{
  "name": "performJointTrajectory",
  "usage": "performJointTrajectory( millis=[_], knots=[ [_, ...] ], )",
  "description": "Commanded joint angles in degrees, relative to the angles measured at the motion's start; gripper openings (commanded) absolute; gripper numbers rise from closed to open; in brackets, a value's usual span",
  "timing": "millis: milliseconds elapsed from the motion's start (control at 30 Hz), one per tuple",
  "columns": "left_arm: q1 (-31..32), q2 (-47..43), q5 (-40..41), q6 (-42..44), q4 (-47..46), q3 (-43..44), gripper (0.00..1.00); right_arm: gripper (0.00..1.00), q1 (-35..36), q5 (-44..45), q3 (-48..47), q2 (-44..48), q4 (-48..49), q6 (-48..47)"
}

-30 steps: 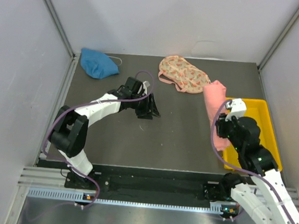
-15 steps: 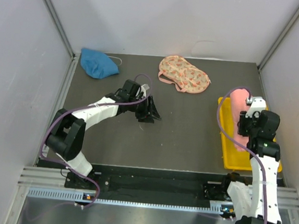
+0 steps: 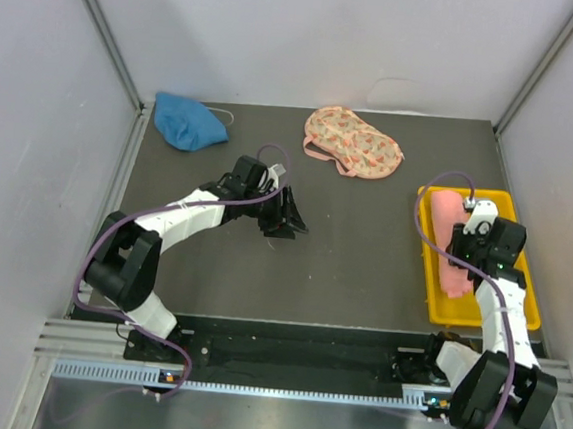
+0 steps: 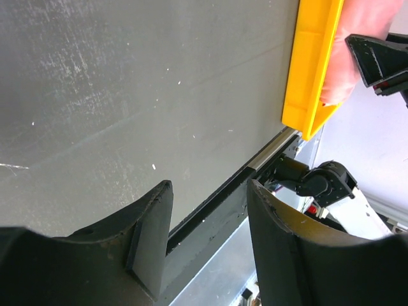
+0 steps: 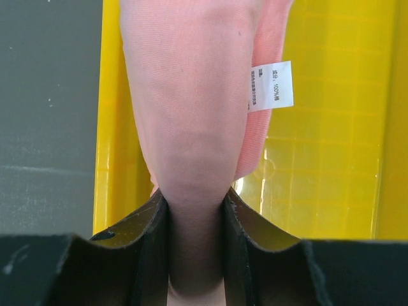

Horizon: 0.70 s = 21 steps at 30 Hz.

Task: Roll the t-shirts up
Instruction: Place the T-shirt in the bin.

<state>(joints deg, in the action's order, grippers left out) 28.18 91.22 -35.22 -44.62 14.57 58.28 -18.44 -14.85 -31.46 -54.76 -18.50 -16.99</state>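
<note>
Lying lengthwise in the shallow yellow plastic tray (image 3: 429, 305) at the table's (image 3: 363, 261) right edge: one rolled salmon-pink cloth t-shirt (image 3: 446, 239), white neck label (image 5: 270, 85) showing. A second ago it was held raised over the tray's left rim; it has since been swung in and lowered.

- Right gripper (image 5: 194, 205): jaws pinched on the roll's middle; release not yet made.
- Left gripper (image 3: 288, 215): jaws spread, nothing held, hung low over the table's middle, barely shifted.
- Crumpled blue cloth t-shirt (image 3: 186, 122): far left corner, unrolled.
- Peach floral-print t-shirt (image 3: 353, 143): far edge, near the middle, unrolled.

One garment is judged all but stowed; two are left to be rolled.
</note>
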Motion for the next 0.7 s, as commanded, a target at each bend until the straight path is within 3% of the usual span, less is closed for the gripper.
performJointTrajectory(
  millis=[0, 667],
  knots=[
    [-0.1, -2.7, -0.9, 1.0, -2.3, -0.4, 0.55, 0.00, -0.6, -3.1, -2.3, -2.4, 7.5, -1.6],
    [0.0, -2.5, -1.0, 0.9, -2.7, -0.5, 0.55, 0.00, -0.6, -3.1, -4.0, -12.6, 7.8, -1.7]
  ],
)
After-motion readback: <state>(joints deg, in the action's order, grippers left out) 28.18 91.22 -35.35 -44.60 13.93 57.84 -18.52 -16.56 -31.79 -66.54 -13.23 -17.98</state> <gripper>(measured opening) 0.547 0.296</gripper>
